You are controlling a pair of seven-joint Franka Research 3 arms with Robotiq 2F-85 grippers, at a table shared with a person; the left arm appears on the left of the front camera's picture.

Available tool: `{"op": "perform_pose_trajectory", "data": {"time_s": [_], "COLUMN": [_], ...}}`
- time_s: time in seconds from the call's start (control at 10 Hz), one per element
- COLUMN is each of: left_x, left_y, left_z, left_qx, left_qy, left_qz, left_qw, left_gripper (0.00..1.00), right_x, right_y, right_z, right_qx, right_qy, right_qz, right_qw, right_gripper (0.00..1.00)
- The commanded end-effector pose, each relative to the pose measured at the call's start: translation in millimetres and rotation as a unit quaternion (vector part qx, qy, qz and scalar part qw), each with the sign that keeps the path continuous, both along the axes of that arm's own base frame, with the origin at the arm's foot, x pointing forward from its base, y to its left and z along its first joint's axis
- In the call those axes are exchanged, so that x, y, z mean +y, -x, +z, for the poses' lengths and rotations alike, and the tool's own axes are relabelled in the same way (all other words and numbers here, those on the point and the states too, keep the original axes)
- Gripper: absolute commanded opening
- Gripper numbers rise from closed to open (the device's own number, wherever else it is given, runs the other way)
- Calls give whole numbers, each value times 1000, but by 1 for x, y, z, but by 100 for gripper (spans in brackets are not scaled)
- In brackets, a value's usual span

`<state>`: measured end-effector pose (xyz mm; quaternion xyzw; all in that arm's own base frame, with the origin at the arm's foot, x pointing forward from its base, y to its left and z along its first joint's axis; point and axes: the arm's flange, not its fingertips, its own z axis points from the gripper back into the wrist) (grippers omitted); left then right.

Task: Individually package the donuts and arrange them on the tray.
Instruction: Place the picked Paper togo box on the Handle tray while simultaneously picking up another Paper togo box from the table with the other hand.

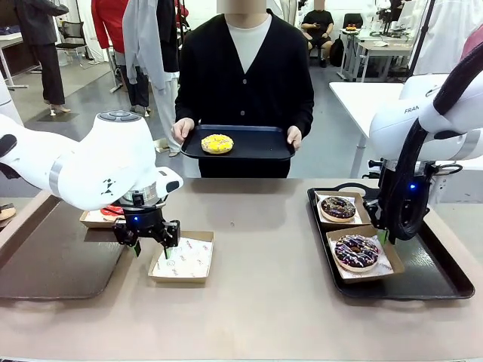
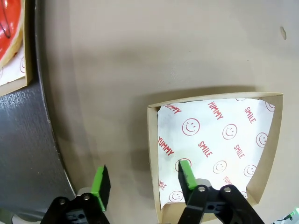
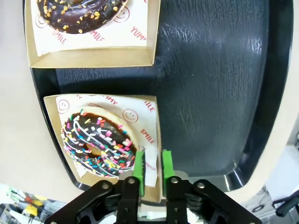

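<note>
White left arm's claw (image 2: 142, 179) straddles the empty box (image 2: 216, 156) wall, open; right claw (image 3: 153, 165) narrowly pinches its box (image 3: 108, 140) edge.

A yellow crumbly-topped donut (image 1: 216, 143) lies flat on the tray the person holds. A glossy red donut (image 2: 8, 28) sits in a paper-lined box at the table's left. On the right tray, a chocolate donut with golden bits (image 3: 77, 13) and a dark donut with white drizzle and coloured sprinkles (image 3: 98, 142) each lie flat in their own box.
</note>
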<state>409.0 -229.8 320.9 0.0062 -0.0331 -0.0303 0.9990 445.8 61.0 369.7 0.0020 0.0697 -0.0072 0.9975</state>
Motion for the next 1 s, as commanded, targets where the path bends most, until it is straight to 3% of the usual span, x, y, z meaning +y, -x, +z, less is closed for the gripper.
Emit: {"op": "perform_pose_trajectory", "data": {"time_s": [0.0, 0.1, 0.2, 0.3, 0.4, 0.9], "left_x": [-1, -1, 0, 0, 0, 0], "left_y": [-7, -8, -7, -7, -7, -8], "left_z": [-3, -3, -2, -2, -2, -3], "left_qx": [11, 11, 10, 10, 10, 18], "left_qy": [14, 15, 17, 17, 17, 16], "left_qz": [8, 9, 10, 11, 11, 9], "left_qw": [1000, 1000, 1000, 1000, 1000, 1000], "left_gripper": [0, 0, 15, 5, 0, 0], "right_x": [1, 1, 1, 1, 0, -1], "right_y": [2, 2, 2, 2, 2, 4], "right_z": [-4, -4, -4, -4, -4, -2], "right_qx": [-3, -3, -4, -4, -4, -5], "right_qy": [-20, -20, -21, -21, -22, -24], "right_qz": [5, 5, 5, 5, 6, 5], "right_qw": [1000, 1000, 1000, 1000, 1000, 1000], "right_gripper": [100, 100, 100, 94, 100, 100]}}
